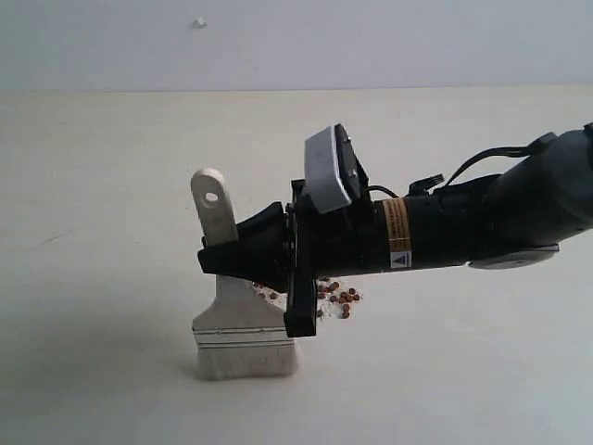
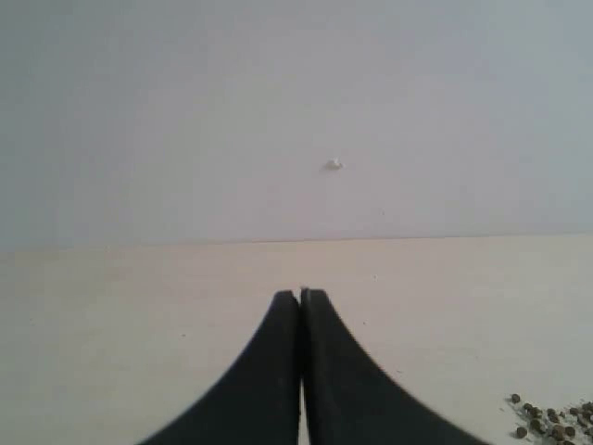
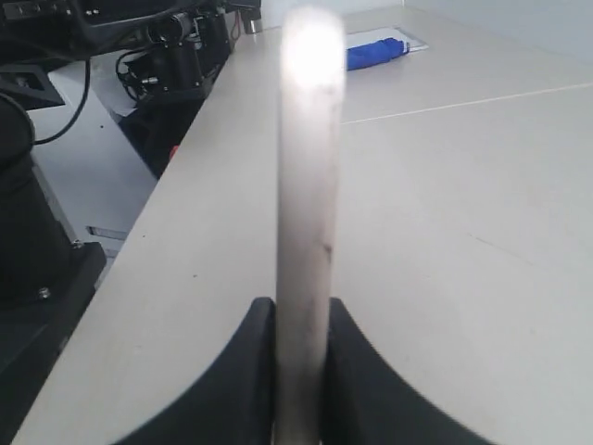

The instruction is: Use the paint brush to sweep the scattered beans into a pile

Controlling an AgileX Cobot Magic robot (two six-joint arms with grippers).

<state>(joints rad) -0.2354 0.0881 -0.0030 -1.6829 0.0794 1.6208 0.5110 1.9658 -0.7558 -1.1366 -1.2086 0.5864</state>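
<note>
1. Mostly, I judge the sweep close to done: the beans [image 1: 337,297] sit in one tight cluster out on the open counter [image 1: 111,185], well in from its far edge.
2. That pile [image 2: 554,426] also shows at the margin of the left wrist view, compact, with no wide scatter around it.
3. A few stray beans lie between the cluster and the paint brush [image 1: 243,320], so I reckon a short closing stroke is left.
4. The brush stands nearly upright, just beside the pile, its bristles [image 1: 246,360] pressed onto the counter.
5. The right gripper [image 1: 222,257] reaches in from the right edge side, and its jaws are clamped on the pale handle below the hole.
6. The left gripper [image 2: 301,297] hangs clear of the work, jaws pressed together with nothing between them.
7. As for containers, I see none: no bowl, tray or dustpan, and the beans lie bare on the counter.
8. A blue object [image 3: 375,53] lies flat on the counter well apart from the brush. I cannot tell what it is, or whether it holds anything.
</note>
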